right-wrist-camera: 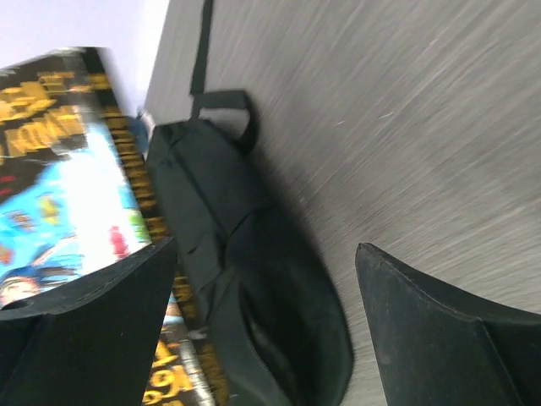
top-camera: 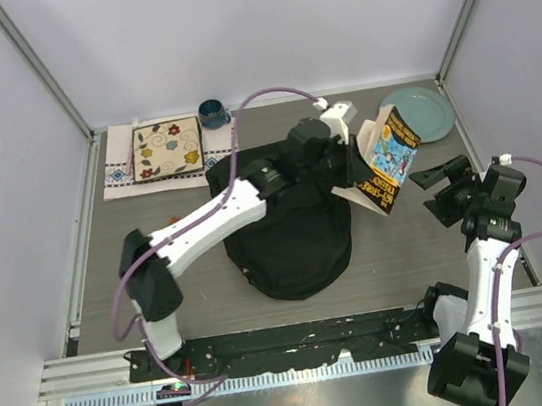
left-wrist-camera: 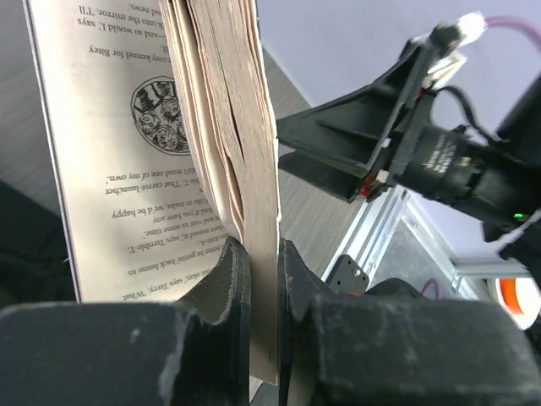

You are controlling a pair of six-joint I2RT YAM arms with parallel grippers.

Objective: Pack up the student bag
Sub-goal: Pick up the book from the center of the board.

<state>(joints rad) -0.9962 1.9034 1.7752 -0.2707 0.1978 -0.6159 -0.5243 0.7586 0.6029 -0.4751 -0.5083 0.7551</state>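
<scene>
The left tool (left-wrist-camera: 262, 251) pinches the pages of a book (top-camera: 391, 161). The right tool (right-wrist-camera: 264, 248) stands spread wide near it, holding nothing. The student bag (top-camera: 285, 231) lies mid grey tabletop (top-camera: 400, 256), white walls around.

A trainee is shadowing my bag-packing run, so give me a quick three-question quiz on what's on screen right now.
1. What is the left claw pinching?
2. True or false: the right claw is open and empty.
3. The plate sits at the table's: A) back right corner, B) back left corner, C) near edge.
Key: 1 a book; 2 true; 3 A.
</scene>
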